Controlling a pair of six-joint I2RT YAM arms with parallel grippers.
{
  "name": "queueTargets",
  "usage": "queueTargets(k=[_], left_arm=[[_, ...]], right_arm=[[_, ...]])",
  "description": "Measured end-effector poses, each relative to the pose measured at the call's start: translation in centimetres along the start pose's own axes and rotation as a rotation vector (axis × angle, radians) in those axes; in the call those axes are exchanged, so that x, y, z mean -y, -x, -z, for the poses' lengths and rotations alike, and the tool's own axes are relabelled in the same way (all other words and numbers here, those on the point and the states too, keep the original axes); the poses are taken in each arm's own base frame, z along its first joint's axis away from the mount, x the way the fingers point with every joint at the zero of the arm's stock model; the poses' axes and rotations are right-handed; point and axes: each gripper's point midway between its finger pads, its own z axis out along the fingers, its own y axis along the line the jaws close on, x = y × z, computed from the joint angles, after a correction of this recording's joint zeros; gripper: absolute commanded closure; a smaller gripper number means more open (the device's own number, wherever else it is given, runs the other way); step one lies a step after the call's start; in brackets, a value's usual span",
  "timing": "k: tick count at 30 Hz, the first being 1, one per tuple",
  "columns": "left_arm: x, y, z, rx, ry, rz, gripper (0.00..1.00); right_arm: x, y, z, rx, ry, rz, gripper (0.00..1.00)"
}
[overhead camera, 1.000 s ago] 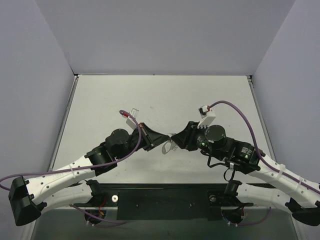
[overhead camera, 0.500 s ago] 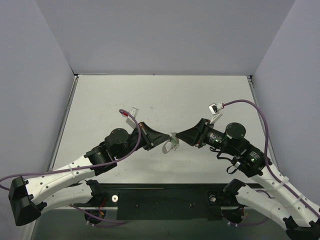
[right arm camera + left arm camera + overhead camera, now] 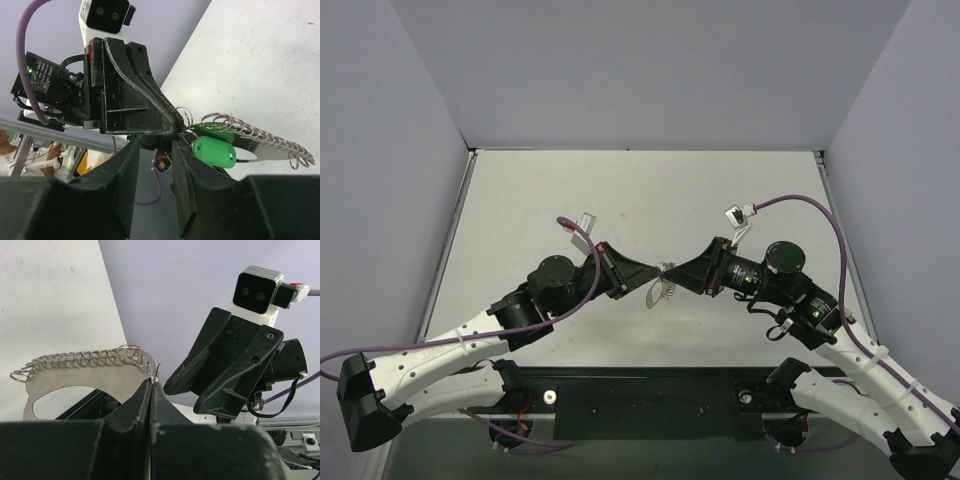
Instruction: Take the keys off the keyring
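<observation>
The keyring (image 3: 65, 376) is a flat grey oblong loop with an oval opening and a row of small wire rings along its wavy edge. My left gripper (image 3: 152, 383) is shut on its rim and holds it above the table; in the top view it (image 3: 648, 276) meets the keyring (image 3: 660, 290) mid-table. A key with a bright green head (image 3: 215, 151) hangs from a wire ring on the keyring (image 3: 265, 150); a second green piece (image 3: 215, 128) shows behind it. My right gripper (image 3: 156, 146) is open and empty, its right finger just left of the green head.
The white table (image 3: 650, 200) lies below, with lilac walls on three sides. The right gripper's black fingers (image 3: 235, 365) fill the right of the left wrist view. Purple cables (image 3: 800, 215) loop over both wrists.
My right arm has rolled its wrist and swung so the open gripper points left at the keyring, then edged closer. The left gripper has kept still, holding the keyring.
</observation>
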Motion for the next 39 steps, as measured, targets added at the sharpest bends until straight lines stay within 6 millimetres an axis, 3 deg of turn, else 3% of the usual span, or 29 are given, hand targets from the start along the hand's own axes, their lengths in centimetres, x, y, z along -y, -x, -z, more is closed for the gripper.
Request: queueTargets(k=[12,28,39], left_arm=[[1.0,0.1,0.3,-0.004,-0.022,0.002,1.0],[1.2,0.1,0.4,-0.01,-0.028,0.003,1.0],[1.2,0.0,0.3,-0.014,-0.031,0.005,1.0]], right_arm=[[1.2,0.8,0.5,0.015,-0.018,0.015,0.7],[1.6,-0.1,0.3,-0.028,-0.007,0.024,0.69],[1.9,-0.2,0.1,-0.038,-0.011,0.031,0.74]])
